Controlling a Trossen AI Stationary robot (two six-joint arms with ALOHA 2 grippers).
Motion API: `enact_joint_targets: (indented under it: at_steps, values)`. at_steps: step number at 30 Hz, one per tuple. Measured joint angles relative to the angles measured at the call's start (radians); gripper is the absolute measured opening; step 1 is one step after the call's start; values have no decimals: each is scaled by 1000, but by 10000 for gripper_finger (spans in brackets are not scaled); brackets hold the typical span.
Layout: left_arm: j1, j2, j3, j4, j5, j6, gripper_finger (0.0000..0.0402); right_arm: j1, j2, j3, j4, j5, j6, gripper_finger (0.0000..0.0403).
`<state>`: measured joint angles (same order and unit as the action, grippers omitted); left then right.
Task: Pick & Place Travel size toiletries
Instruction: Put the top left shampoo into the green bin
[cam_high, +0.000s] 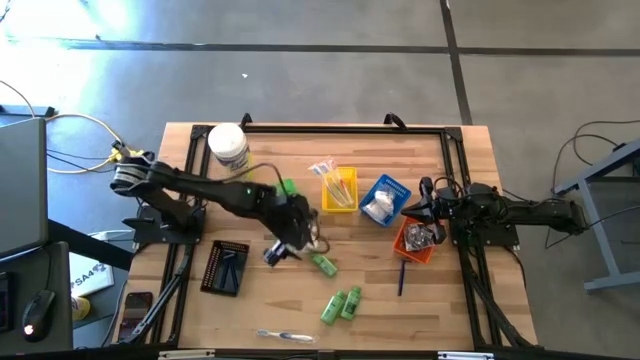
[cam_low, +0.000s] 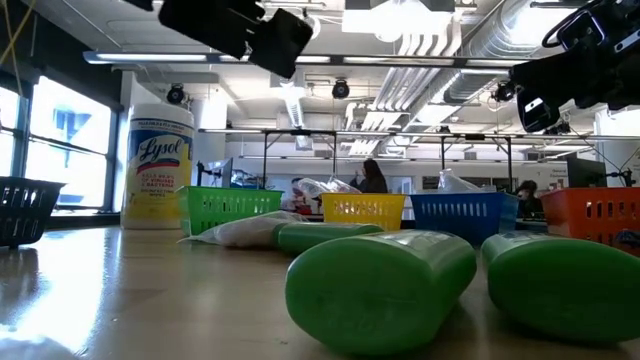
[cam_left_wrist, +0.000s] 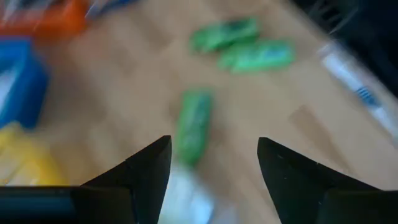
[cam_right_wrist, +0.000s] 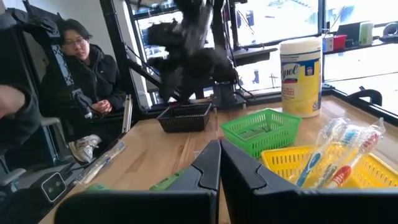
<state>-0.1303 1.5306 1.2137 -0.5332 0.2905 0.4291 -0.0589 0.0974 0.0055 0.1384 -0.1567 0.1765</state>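
target: green tube (cam_left_wrist: 194, 126) lying loose mid-bench, pale packet just beside it | left gripper (cam_left_wrist: 214, 163) above it, fingers spread, empty | I'd straddle its width, descend square | right gripper (cam_right_wrist: 219, 163) parked by orange tray (cam_high: 412, 245), fingers pressed together

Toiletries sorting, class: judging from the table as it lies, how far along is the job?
Done: toothbrushes lie in the yellow tray, packets in the blue tray.
In hand: nothing; the left gripper hangs open over a green tube.
Left: two more green tubes and a wrapped toothbrush. The right gripper waits shut.
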Motion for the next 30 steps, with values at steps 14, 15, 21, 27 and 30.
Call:
enact_joint_targets:
  at_steps: [14,15,21,27,30]
  values:
    - [-48,-56,-303,477,-36,-91,235,0,0,0,-1,-3,18,2]
    - [-47,-84,-320,490,-45,-91,235,0,0,0,-2,-3,21,2]
    - [-40,-312,-445,497,-133,-112,235,0,3,0,-7,-3,22,2]
    - [-40,-535,-661,682,-152,-179,234,0,5,0,-7,1,21,2]
    - [-40,-618,-785,834,-159,-228,226,0,5,0,-7,1,20,2]
